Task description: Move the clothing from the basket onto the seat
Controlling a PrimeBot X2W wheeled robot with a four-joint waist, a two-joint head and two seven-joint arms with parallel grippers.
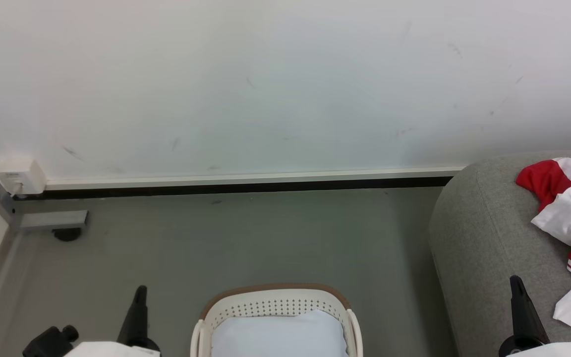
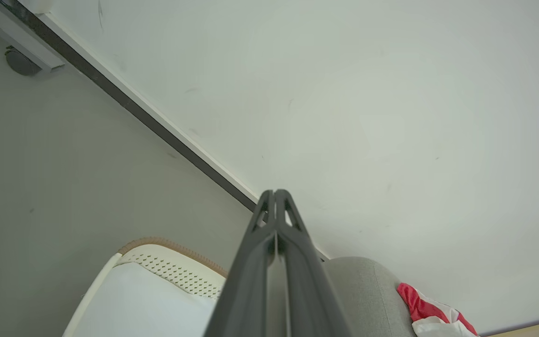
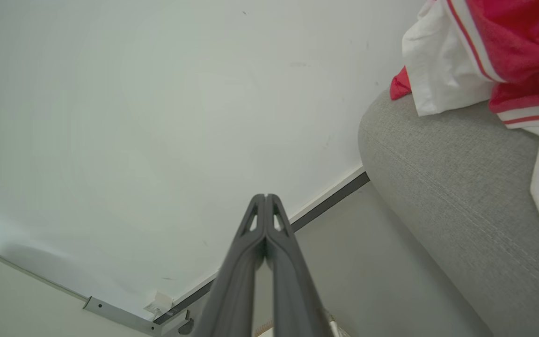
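While the red and white clothing [image 1: 570, 208] lies crumpled on top of the light grey sofa [image 1: 484, 238] at the right, the cream laundry basket [image 1: 275, 300] with its brown rim stands on the grey floor [image 1: 265, 238] in front of the robot; inside it rests a pale blue-white pad [image 1: 278, 334]; the left gripper [image 1: 140, 292] is clenched with nothing between its fingers, just left of the basket; the right gripper [image 1: 515, 282] is also clenched and empty, before the sofa's rounded side, near the clothing but not touching it.

White wall [image 1: 265, 74]; grey floor [image 1: 275, 238]; white box [image 1: 20, 176] at corner; pale blue pad [image 1: 278, 334].
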